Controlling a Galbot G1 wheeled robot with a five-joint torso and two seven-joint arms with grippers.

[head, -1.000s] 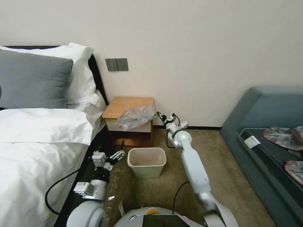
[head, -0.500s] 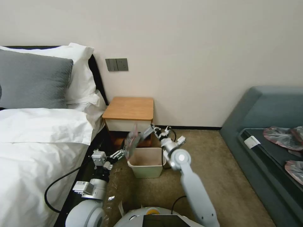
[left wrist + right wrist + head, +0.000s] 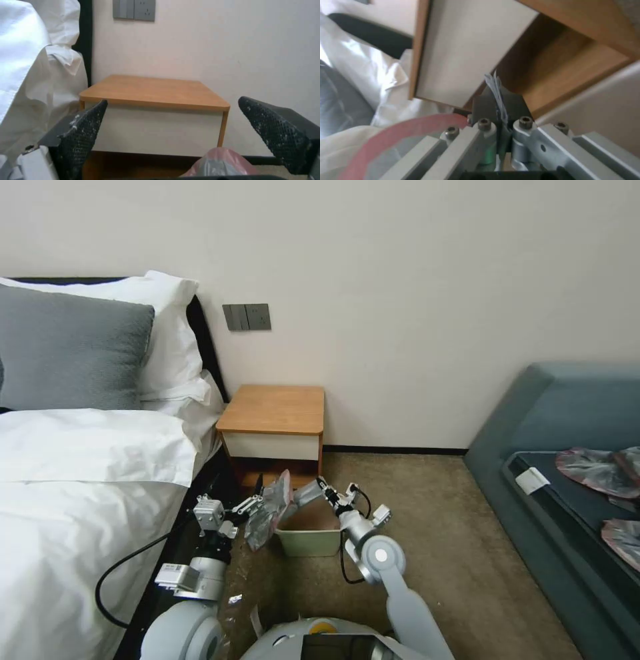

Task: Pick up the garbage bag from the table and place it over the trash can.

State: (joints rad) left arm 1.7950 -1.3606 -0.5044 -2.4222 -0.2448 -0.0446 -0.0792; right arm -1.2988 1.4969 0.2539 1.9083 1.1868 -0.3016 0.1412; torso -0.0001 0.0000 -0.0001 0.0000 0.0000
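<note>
The garbage bag (image 3: 267, 513), wrinkled silvery film with pink-red edges, hangs over the left rim of the beige trash can (image 3: 311, 543) on the carpet. My right gripper (image 3: 325, 489) is shut on one end of the bag just above the bin's back rim. The right wrist view shows its fingers (image 3: 498, 105) pinching the film, with the pink edge of the bag (image 3: 403, 130) curving away. Beside the draped part of the bag, left of the bin, my left gripper (image 3: 259, 497) is open. Between its wide-apart fingers (image 3: 86, 130) a bit of the bag (image 3: 220, 162) shows. The table (image 3: 273, 410) top is bare.
A bed with white linen (image 3: 87, 467) fills the left side, close to my left arm. At the right, a dark teal sofa (image 3: 533, 447) holds flat plastic bags (image 3: 593, 467). Open carpet (image 3: 433, 500) lies right of the bin.
My right gripper has carried the bag off the table, down and toward me, to the bin's rim. The bag now hangs beside the left gripper. The left arm has stayed put.
</note>
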